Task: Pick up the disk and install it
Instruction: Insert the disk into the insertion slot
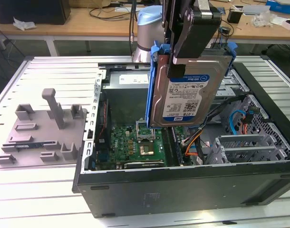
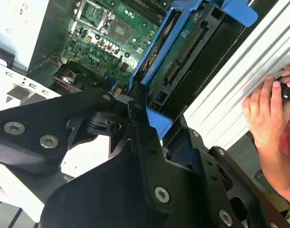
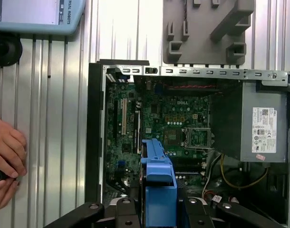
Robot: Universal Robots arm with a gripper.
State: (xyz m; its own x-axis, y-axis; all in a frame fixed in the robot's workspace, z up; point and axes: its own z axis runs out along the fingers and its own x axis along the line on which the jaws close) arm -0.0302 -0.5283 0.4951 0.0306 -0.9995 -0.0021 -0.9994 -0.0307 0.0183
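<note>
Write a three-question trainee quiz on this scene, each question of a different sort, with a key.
1. True or false: the disk hangs upright above the open computer case.
2. Multiple choice: what is the gripper clamped on? A) a cable B) the disk C) nothing
3. Fill in: the grey fixture lies to the exterior view's ____ of the computer case.

Key: 1 true; 2 B; 3 left.
</note>
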